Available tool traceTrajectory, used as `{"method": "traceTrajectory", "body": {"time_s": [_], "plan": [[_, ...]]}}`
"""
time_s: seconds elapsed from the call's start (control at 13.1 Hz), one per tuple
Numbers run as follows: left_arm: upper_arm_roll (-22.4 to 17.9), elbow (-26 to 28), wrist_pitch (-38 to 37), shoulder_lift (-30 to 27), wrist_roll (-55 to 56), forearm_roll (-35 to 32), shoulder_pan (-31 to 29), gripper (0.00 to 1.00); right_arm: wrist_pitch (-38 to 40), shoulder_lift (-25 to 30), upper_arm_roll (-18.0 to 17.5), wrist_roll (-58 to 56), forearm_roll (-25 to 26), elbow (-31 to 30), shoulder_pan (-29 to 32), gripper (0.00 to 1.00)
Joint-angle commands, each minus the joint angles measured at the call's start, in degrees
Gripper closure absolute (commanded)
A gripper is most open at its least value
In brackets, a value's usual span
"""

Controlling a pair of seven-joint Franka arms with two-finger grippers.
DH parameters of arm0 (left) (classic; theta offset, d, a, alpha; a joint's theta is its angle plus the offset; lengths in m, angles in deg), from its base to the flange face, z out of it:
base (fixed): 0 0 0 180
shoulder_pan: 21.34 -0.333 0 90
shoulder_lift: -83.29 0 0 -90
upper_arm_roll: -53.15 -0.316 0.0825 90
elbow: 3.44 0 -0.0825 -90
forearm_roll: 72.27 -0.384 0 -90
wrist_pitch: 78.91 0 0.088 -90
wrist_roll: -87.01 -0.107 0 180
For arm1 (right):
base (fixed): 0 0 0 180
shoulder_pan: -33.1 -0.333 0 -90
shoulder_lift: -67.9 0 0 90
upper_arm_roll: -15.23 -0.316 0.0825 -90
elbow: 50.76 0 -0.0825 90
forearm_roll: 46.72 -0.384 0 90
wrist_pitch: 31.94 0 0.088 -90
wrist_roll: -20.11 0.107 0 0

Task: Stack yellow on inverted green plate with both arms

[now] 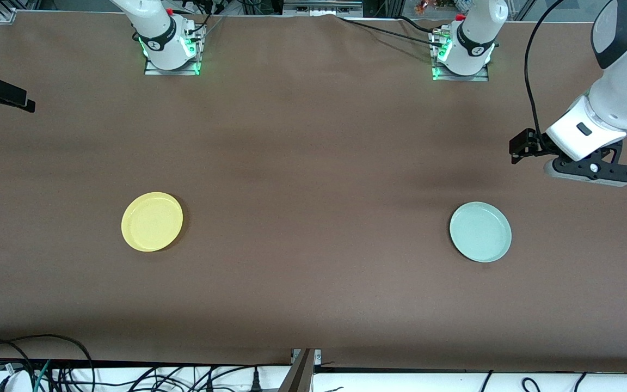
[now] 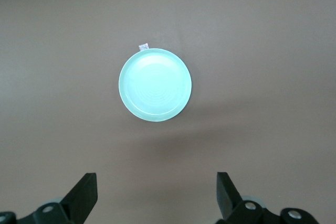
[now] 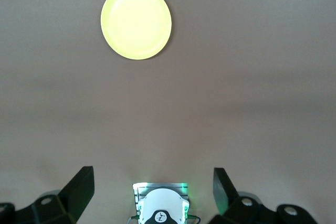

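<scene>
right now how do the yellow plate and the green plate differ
Colour: the yellow plate is bright yellow, the green plate pale mint.
Place: the yellow plate lies toward the right arm's end of the table, the green plate toward the left arm's end.
Detail: a small white tag shows at the green plate's rim in the left wrist view; none shows at the yellow plate.
Shared: both are round, shallow, similar in size, untouched; but the yellow is rim up, the green upside down.

Big table (image 1: 313,136) covered in plain matte brown cloth, fills nearly the whole front view. Two things lying flat on it: a round bright yellow plate (image 1: 152,221) in the lower-left part of the frame, and a round pale mint-green plate (image 1: 480,232), upside down, lower right. They're well apart, roughly level with each other.
</scene>
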Motion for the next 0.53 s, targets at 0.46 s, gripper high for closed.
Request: {"method": "traceTrajectory", "body": {"time_s": [0.46], "plan": [[0.38,-4.11,-2.41,2.41,-1.02,-1.41,0.16,0.00,0.21,-0.32,-0.35,-0.22,-0.24,1.02,0.39,0.00]]}}
